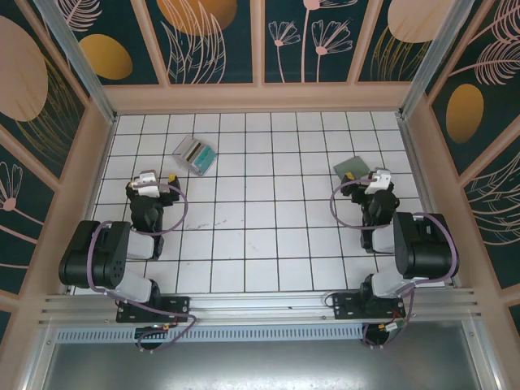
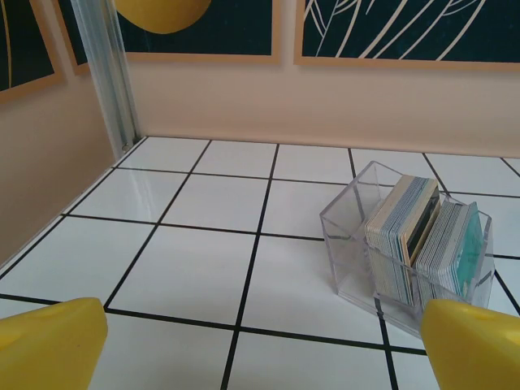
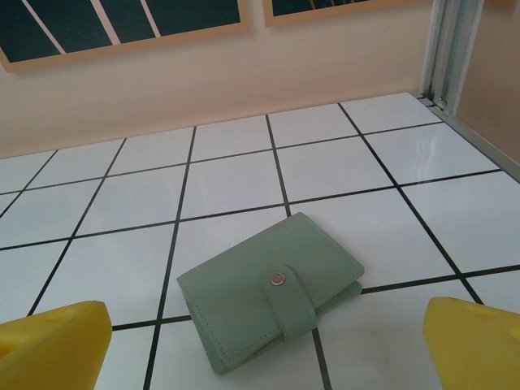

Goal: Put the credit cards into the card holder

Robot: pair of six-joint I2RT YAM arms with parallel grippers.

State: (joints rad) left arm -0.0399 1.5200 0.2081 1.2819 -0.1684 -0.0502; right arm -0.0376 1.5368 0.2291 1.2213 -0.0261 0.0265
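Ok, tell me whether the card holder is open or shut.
Shut. The card holder lies flat on the tiles, folded, its snap strap wrapped over the front edge.

The left arm (image 1: 101,256) and right arm (image 1: 418,244) sit folded by the near edge of the tabletop (image 1: 260,219). The left end effector (image 1: 149,175) and right end effector (image 1: 379,175) point toward the far edge, jaws wide apart, empty.

Tiled table (image 1: 260,203): card holder (image 3: 272,301), clear box (image 2: 345,223)
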